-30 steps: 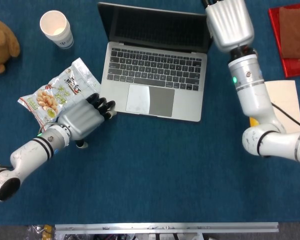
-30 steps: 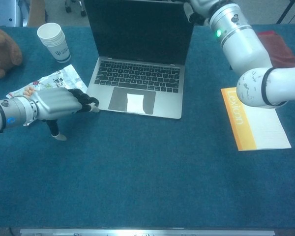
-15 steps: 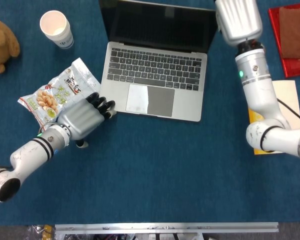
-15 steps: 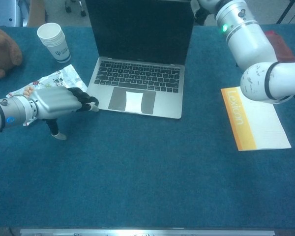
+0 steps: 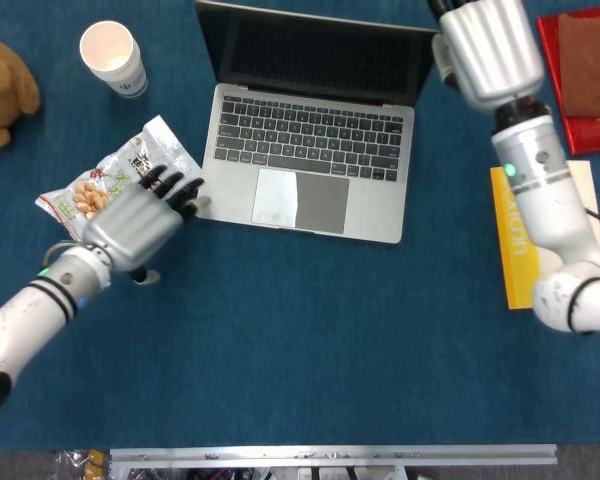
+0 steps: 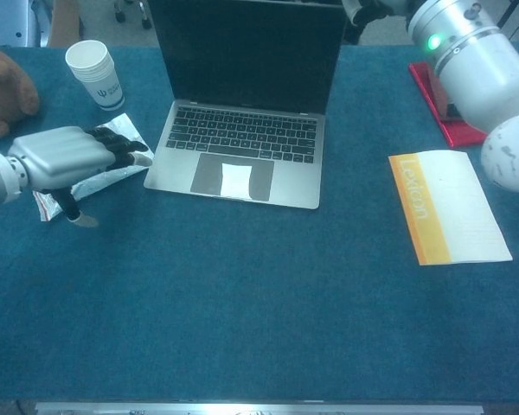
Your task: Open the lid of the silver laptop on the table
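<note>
My left hand (image 5: 140,218) hovers beside the silver laptop (image 5: 310,150), fingers loosely spread, holding nothing, over a snack bag (image 5: 100,190). The laptop sits open mid-table, screen upright. My right hand (image 6: 361,9) is at the lid's far corner; I cannot tell its grip.

A white paper cup (image 5: 112,55) stands upright on my blue table (image 5: 280,330). Left of the cup sits a brown plush toy (image 5: 4,90) (only partly in frame). Just below the cup lies a snack packet (image 5: 115,185). Far right of the cup I see an orange-edged book (image 6: 450,206) and, above it, a red tray (image 5: 577,75).
</note>
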Motion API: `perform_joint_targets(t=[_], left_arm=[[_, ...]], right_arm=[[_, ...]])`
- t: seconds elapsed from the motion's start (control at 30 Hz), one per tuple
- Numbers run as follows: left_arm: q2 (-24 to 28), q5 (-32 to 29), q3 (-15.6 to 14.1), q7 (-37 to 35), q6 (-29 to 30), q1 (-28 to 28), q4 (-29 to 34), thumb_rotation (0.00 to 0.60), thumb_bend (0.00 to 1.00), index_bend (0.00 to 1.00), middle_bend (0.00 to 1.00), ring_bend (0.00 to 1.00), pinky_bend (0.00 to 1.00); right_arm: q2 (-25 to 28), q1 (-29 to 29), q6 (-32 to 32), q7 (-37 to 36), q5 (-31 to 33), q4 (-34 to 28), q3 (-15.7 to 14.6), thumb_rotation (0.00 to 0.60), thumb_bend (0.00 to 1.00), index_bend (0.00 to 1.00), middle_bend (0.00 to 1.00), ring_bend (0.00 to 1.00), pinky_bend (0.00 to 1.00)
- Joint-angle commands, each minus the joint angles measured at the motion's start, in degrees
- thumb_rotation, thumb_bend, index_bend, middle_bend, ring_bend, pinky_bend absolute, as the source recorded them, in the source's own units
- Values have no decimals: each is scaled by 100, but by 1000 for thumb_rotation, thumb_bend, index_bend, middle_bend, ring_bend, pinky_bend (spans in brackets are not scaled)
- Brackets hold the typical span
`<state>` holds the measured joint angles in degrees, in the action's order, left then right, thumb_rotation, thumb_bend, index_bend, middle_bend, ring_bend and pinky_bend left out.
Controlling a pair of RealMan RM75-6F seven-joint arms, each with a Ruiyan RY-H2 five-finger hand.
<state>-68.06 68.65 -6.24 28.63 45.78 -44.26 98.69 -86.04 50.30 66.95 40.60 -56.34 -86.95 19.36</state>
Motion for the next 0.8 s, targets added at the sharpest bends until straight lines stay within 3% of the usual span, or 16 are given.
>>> perform_joint_targets(t=[0.03,0.47,0.8], left_arm=[[240,68,-1,-347,278,243,113,511,151,23,0,0,0],[974,791,-123,-1736,2163,1706,142,531,151,23,0,0,0],[867,756,-16,-2608,3329,2805,-590,546,150,22,0,0,0]], right_arm=[[334,-225,125,-136,-111,-371,-108,600,481,0,0,0,60],[1694,-1587,1008,-845,-1187,-1648,-1061,600,481,0,0,0,60],[2260,-2969,1973,-1938,-1898,-1408,-1831,600,482,0,0,0,60]])
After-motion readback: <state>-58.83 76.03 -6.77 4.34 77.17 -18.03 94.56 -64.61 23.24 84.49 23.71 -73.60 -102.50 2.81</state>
